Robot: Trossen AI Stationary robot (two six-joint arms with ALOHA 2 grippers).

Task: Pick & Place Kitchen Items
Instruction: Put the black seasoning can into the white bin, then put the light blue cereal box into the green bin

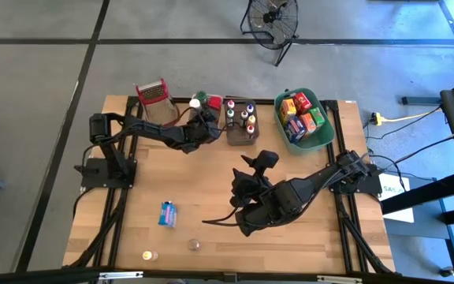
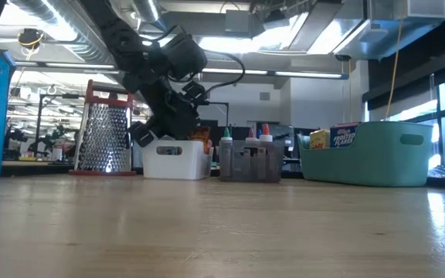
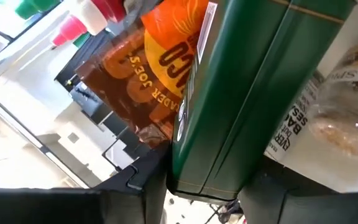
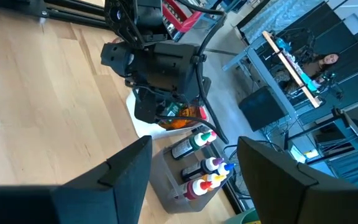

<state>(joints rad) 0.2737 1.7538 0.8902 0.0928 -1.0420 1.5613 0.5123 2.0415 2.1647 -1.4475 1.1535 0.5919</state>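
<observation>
1. The left gripper reaches over the white bin at the far edge of the table, between the box grater and the grey bin of squeeze bottles.
2. In the left wrist view a dark green box stands between this gripper's fingers, an orange Trader Joe's packet pressed against one of its sides and a pale labelled packet against the other.
3. Whether the fingers clamp the green box or merely straddle it cannot be told; they stand partly apart.
4. The right gripper hovers over the middle of the table, jaws spread wide, nothing between them.
5. The green bin at the far right corner holds red, orange and blue boxes.
6. Near the front left a blue box lies on the bare wood, with two small jars closer to the front edge, well apart from both grippers.
</observation>
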